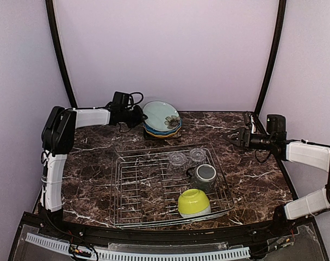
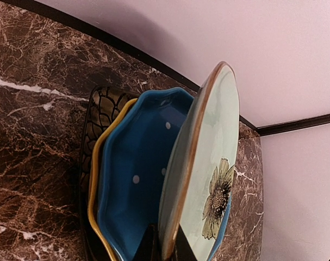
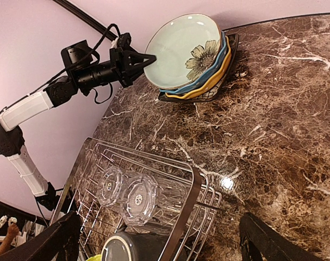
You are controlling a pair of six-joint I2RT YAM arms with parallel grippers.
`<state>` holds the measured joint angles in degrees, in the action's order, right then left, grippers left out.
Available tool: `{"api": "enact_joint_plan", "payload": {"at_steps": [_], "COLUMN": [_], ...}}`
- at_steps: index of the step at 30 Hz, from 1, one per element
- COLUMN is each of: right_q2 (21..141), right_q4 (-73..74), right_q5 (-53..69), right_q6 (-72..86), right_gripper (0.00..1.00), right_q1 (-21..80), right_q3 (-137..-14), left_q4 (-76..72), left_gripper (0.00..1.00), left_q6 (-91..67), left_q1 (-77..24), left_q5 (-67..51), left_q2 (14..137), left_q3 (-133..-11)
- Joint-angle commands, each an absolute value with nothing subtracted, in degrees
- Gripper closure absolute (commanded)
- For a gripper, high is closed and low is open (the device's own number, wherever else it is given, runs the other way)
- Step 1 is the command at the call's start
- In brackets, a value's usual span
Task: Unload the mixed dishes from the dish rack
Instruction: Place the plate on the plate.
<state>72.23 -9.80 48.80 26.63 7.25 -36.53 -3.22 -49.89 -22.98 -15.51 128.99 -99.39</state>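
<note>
While rack (image 1: pixel 133 184) holds glasses (image 1: pixel 178 159), mug (image 1: pixel 204 175), bowl (image 1: pixel 193 202), fingers (image 2: pixel 147 247) pinch teal plate (image 2: pixel 208 157).

The left gripper (image 3: pixel 145 58) clamps the rim of the pale teal plate (image 3: pixel 181 49), tilted on the plate stack (image 3: pixel 211 81) on the bench (image 3: pixel 284 109), while nearer the dish rack (image 3: pixel 184 215) holds two clear glasses (image 3: pixel 136 200) and a dark grey mug (image 3: pixel 140 250).

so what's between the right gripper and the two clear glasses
Only bare marble table and the dish rack's wire rim, clearest in the top view.
</note>
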Motion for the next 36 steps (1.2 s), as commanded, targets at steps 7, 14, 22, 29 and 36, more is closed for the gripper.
{"api": "enact_joint_plan", "payload": {"at_steps": [7,14,22,29,36], "right_q2": [72.26,72.5,72.69,72.84,73.0], "right_q4": [-10.23,-10.34,-10.79,-11.03,-11.18], "right_q5": [48.25,48.16,48.25,48.42,48.49], "right_q6": [25.84,25.76,26.11,26.37,26.5], "right_gripper": [0.01,0.01,0.01,0.01,0.01], "right_q1": [7.47,7.47,7.46,7.47,7.46], "right_q3": [-36.84,-36.92,-36.92,-36.97,-37.07], "left_q4": [-6.33,-0.75,8.66,12.14,13.54], "left_gripper": [0.79,0.68,0.59,0.47,0.36], "left_q6": [-50.42,-46.25,-38.96,-34.38,-31.95], "left_q1": [-22.68,-22.72,-23.0,-23.86,-24.34], "left_q5": [-17.5,-15.16,-10.38,-6.85,-4.74], "left_q2": [128.97,129.2,129.2,129.2,129.48], "left_q3": [-104.24,-106.66,-110.21,-111.69,-112.63]}}
